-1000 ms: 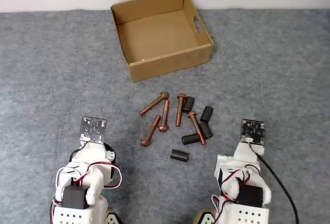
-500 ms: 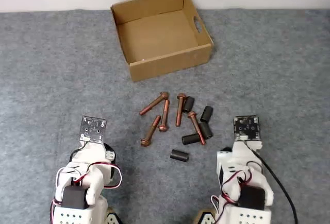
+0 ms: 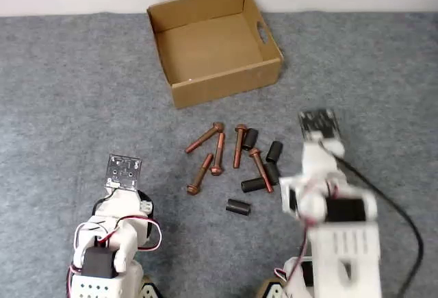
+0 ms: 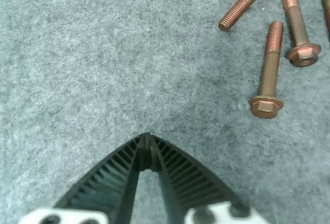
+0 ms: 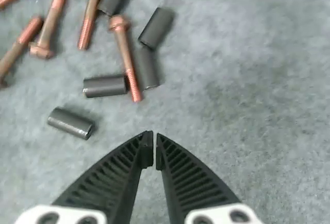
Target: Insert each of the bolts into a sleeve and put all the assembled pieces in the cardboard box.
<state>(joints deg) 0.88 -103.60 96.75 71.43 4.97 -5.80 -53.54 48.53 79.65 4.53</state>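
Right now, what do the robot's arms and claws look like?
Both arms are white plastic with black motor blocks. The left arm has looping red and white wires; a thick black cable trails from the right arm. Each wrist carries a small square circuit board. The left claw and right claw are black, ribbed and pointed.

The table [image 3: 61,79] is covered with grey felt. An open cardboard box [image 3: 226,84] is set at its far side. Nearer, five copper-coloured bolts [image 3: 218,154] and five black sleeves [image 3: 274,151] are scattered together, with one sleeve [image 3: 238,207] laid slightly apart.
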